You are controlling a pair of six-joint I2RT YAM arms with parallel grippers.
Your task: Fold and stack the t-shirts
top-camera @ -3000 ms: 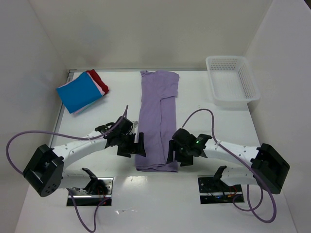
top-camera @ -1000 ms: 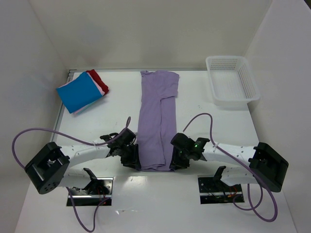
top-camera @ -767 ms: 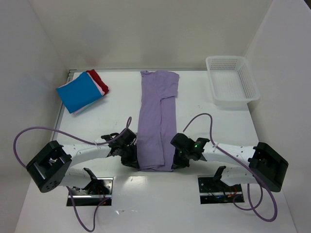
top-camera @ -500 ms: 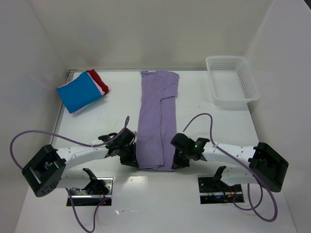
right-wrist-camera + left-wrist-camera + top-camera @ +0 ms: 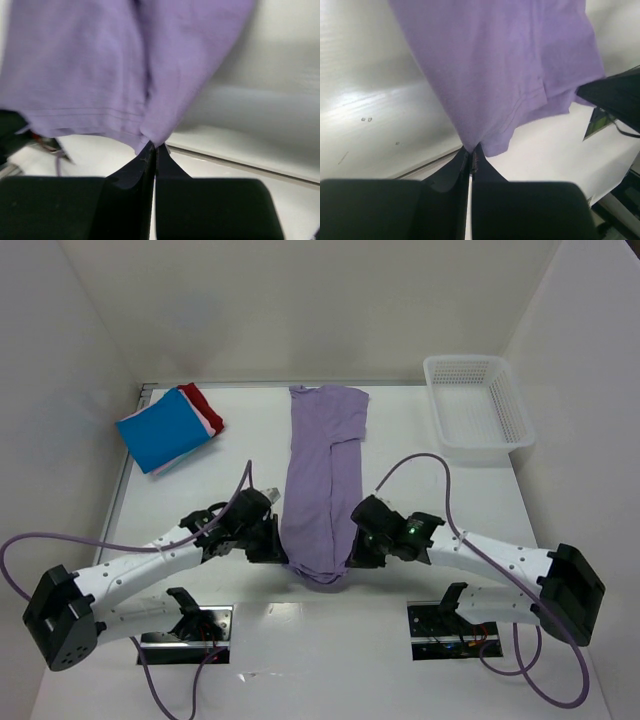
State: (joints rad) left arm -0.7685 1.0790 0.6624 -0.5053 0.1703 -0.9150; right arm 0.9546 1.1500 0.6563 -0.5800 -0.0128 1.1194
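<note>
A lavender-purple t-shirt (image 5: 325,470), folded into a long strip, runs down the middle of the table. My left gripper (image 5: 283,552) is shut on its near left corner (image 5: 470,142). My right gripper (image 5: 352,555) is shut on its near right corner (image 5: 152,140). The near hem hangs lifted between the two and sags in the middle. Its far end with the sleeves still lies flat. A stack of folded t-shirts (image 5: 168,427), blue on top of pink and red, sits at the far left.
A white mesh basket (image 5: 476,405) stands at the far right corner. Purple cables loop from both arms over the near part of the table. Two metal base plates (image 5: 186,621) lie at the near edge.
Both grippers shut on the near corners of the purple t-shirt, then rose and moved a little farther from the near edge. The hem came off the table with them.
</note>
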